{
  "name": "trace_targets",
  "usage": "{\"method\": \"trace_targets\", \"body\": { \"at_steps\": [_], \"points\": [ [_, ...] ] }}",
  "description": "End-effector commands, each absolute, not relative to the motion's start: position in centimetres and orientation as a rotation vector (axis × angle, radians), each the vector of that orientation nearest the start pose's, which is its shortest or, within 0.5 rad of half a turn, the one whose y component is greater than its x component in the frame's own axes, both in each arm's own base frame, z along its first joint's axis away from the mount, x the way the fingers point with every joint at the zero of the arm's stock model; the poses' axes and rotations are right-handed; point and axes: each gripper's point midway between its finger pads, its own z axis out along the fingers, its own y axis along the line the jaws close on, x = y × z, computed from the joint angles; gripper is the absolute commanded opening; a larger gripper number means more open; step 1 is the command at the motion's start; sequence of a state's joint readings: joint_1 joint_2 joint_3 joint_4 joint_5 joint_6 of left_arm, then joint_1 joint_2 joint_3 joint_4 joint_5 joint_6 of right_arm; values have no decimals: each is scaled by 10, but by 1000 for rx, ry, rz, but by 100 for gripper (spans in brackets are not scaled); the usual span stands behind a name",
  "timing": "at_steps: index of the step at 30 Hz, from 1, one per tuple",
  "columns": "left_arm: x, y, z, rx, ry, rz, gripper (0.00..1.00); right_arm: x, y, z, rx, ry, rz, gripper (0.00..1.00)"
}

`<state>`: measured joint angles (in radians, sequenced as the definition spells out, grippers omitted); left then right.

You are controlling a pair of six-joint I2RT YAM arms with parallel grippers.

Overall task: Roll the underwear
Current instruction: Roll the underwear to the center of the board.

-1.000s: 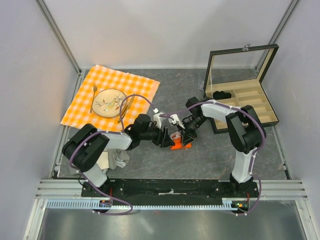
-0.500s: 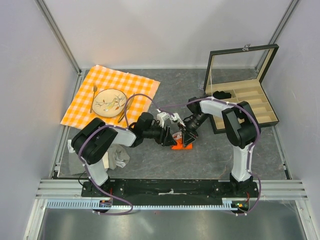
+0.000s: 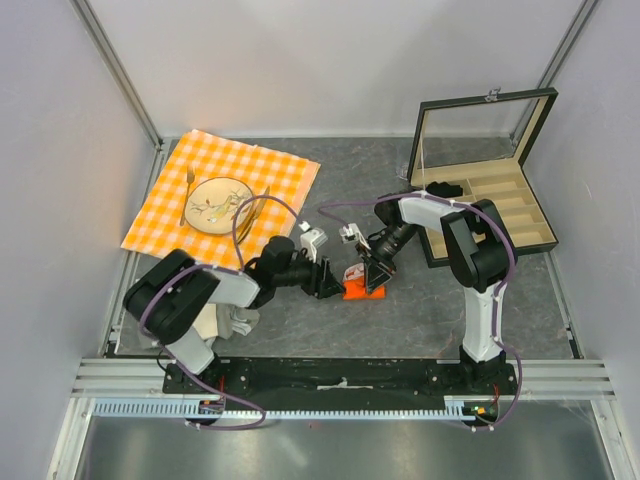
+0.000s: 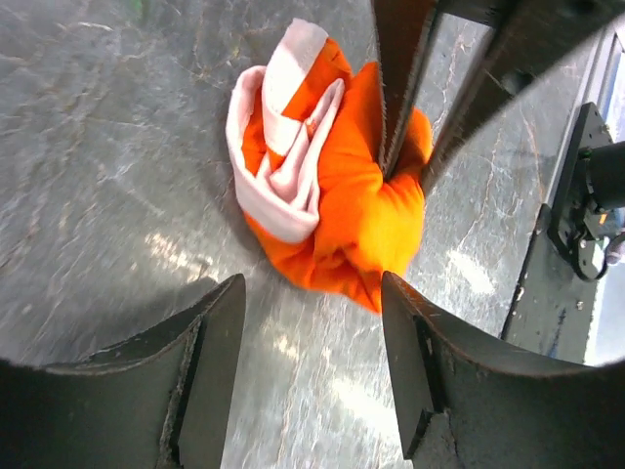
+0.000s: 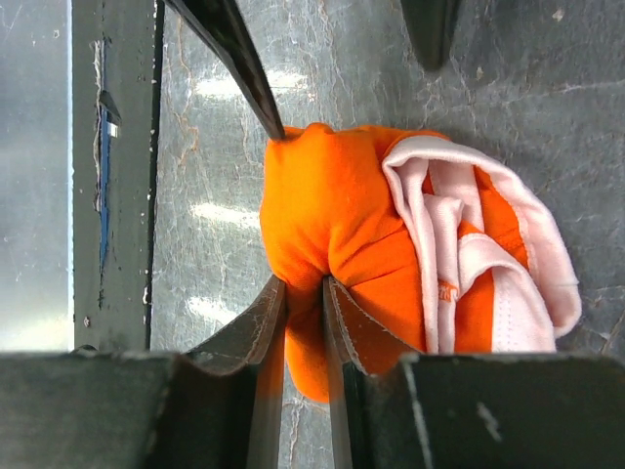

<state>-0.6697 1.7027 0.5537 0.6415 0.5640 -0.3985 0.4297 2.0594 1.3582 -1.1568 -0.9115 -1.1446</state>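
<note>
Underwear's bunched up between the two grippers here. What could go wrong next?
The right gripper pinches only a thin fold of the underwear, so a pull may slip off or drag the bundle open. The white trim sits loose on one side and could unroll. The left gripper is open close to the right one; closing in could make them collide.

Bunched orange underwear (image 5: pixel 342 234), white trim folded at upper left, lying on grey table (image 5: pixel 488 88). Orange fold at its lower edge pinched by right gripper (image 5: pixel 304 293), fingers nearly together.
</note>
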Motion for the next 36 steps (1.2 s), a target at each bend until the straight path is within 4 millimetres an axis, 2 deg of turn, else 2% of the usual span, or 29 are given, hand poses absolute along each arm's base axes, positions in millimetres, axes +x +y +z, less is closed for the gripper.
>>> {"method": "trace_targets", "body": {
  "at_steps": [1, 2, 4, 5, 6, 8, 9, 11, 13, 14, 16, 17, 20, 25, 26, 32, 34, 35, 36],
  "points": [
    [245, -303, 85, 687, 1842, -1053, 64, 222, 219, 18, -1852, 2121, 1344, 26],
    [238, -297, 96, 703, 1763, -1044, 64, 223, 220, 18, -1853, 2119, 1339, 26],
    [231, -293, 104, 775, 1674, -1007, 64, 223, 220, 17, -1854, 2123, 1336, 26],
    [222, -293, 104, 823, 1646, -1005, 64, 224, 220, 17, -1854, 2122, 1335, 26],
    [216, -294, 112, 860, 1593, -986, 64, 225, 220, 17, -1852, 2120, 1332, 26],
    [209, -295, 108, 996, 1524, -882, 64, 224, 220, 18, -1853, 2122, 1334, 26],
    [197, -304, 113, 1071, 1465, -867, 64, 224, 220, 18, -1853, 2122, 1334, 27],
    [186, -315, 113, 1229, 1347, -760, 65, 225, 220, 18, -1852, 2123, 1333, 27],
    [183, -319, 105, 1337, 1299, -672, 66, 224, 220, 18, -1855, 2122, 1332, 27],
    [182, -326, 108, 1360, 1277, -643, 66, 225, 220, 18, -1852, 2125, 1332, 27],
    [183, -330, 95, 1433, 1281, -579, 66, 224, 220, 17, -1852, 2124, 1334, 27],
    [186, -337, 100, 1438, 1271, -543, 66, 224, 220, 18, -1852, 2124, 1334, 27],
    [196, -346, 93, 1473, 1276, -462, 66, 224, 220, 17, -1851, 2129, 1335, 27],
    [207, -360, 88, 1476, 1289, -439, 66, 223, 220, 16, -1851, 2133, 1341, 27],
    [209, -360, 77, 1496, 1312, -428, 65, 222, 219, 16, -1850, 2137, 1340, 27],
    [219, -360, 54, 1520, 1400, -371, 62, 222, 219, 15, -1850, 2137, 1340, 27],
    [223, -362, 52, 1523, 1417, -358, 58, 222, 219, 15, -1849, 2138, 1341, 27],
    [222, -359, 44, 1544, 1448, -349, 55, 222, 219, 16, -1849, 2138, 1341, 27],
    [222, -357, 38, 1553, 1473, -345, 39, 222, 219, 16, -1850, 2137, 1340, 27]
  ]
}}
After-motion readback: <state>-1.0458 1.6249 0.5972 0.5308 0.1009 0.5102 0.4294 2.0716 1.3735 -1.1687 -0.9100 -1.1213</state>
